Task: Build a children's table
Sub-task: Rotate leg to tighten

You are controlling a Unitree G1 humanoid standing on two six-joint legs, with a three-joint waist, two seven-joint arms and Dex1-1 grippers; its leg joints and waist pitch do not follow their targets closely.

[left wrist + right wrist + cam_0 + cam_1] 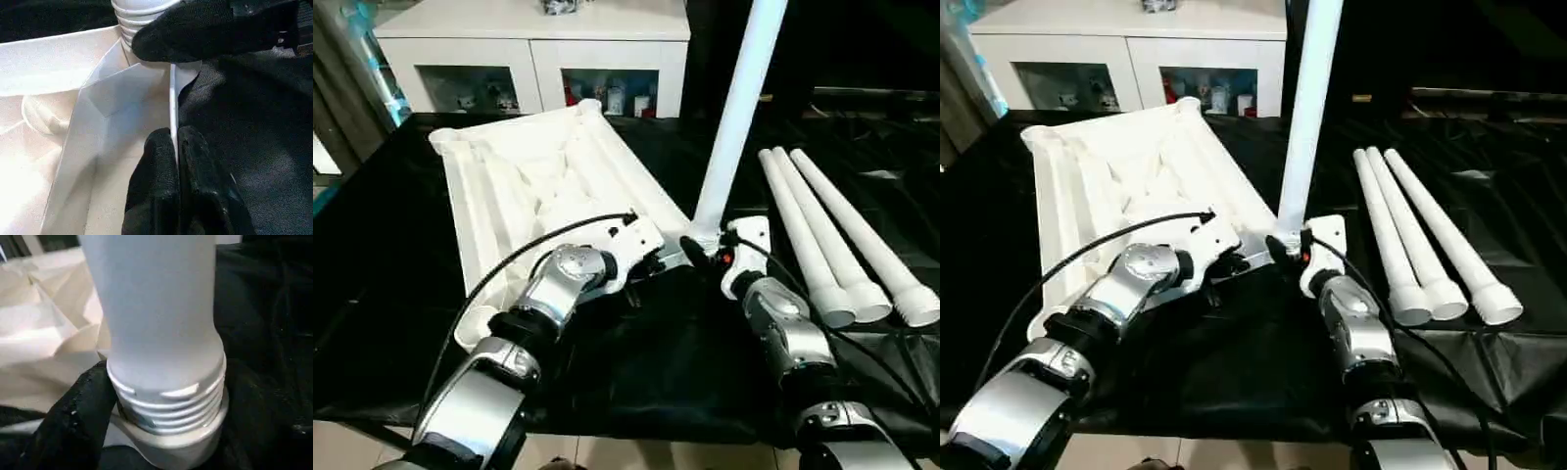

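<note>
Tabletop lies upside down, ribbed side up, centre-left of the head view on the black-draped work table. One leg stands upright in the near-right corner socket, threads still exposed above the collar, so it is judged only partly screwed in. Three spare legs lie side by side at right.

Left gripper is pinched shut on the thin rim of the tabletop, just beside that socket. Right gripper is spread around the threaded base of the leg; a firm grip cannot be confirmed.

Handling, as a judgement: hollow plastic, light, stiff, smooth and likely slippery. The leg is best gripped low, near the threads; the tabletop should be held by its rim.
</note>
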